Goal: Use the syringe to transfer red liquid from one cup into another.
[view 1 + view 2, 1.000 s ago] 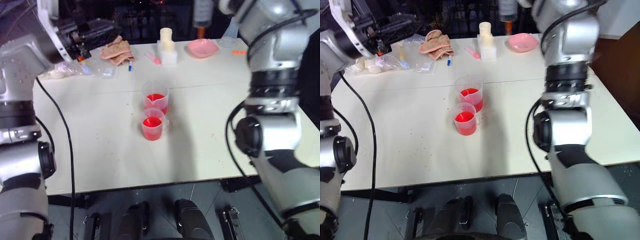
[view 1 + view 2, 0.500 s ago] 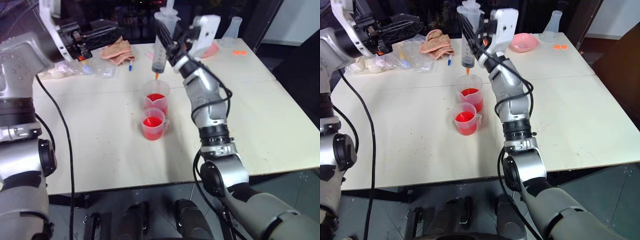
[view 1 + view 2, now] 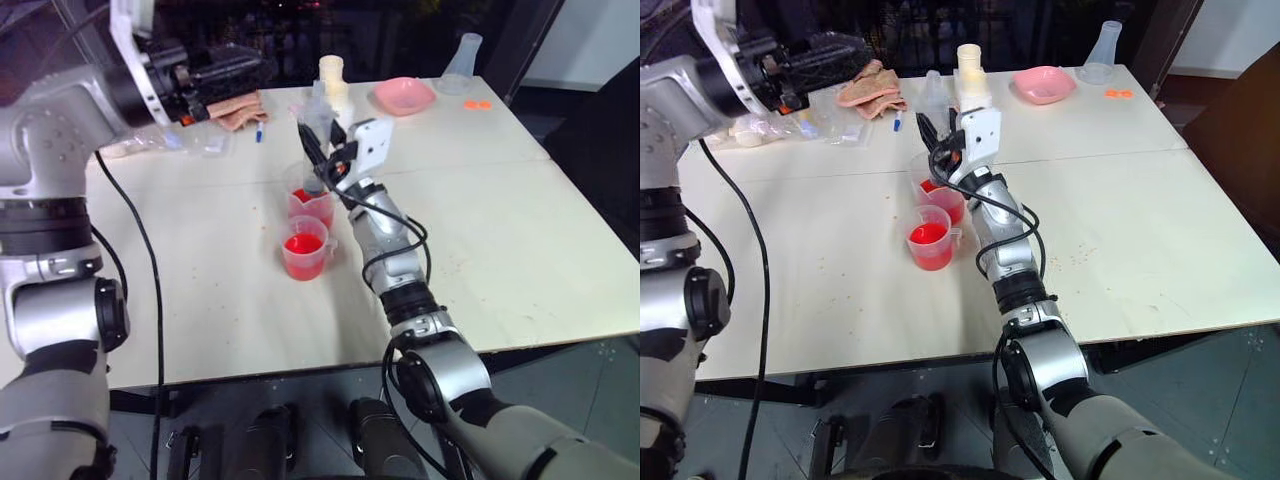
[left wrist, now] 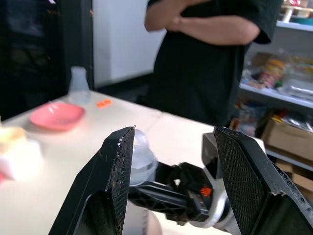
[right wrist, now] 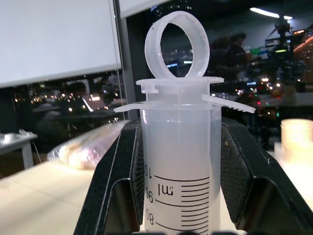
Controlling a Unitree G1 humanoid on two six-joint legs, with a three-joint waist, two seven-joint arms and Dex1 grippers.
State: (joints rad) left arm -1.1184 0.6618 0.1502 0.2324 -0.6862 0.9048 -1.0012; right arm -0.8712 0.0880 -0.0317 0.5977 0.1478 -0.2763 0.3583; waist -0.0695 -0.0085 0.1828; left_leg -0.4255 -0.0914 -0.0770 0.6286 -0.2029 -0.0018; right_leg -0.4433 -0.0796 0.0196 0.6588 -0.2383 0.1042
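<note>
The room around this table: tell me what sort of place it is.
Probably a lab or robot test room, seen at night. A conical flask and measuring cups of red liquid stand on the white table, and stocked shelves rise behind a watching person.

Robotics test lab, indoor, evening – demo bench setup.

White work table made of two tops butted together, with a visible seam; surface speckled with small stains. Lab-type ware on it: clear conical flask at far corner, pink bowl, two clear measuring cups with red liquid, plastic bags, a crumpled cloth. Left wrist view: a person in a dark top stands just past the table, arms folded; behind them, shelving packed with boxes and packaged goods, white wall panel. Right wrist view: dark windows with city lights outside, ceiling strip lights reflected.
</note>
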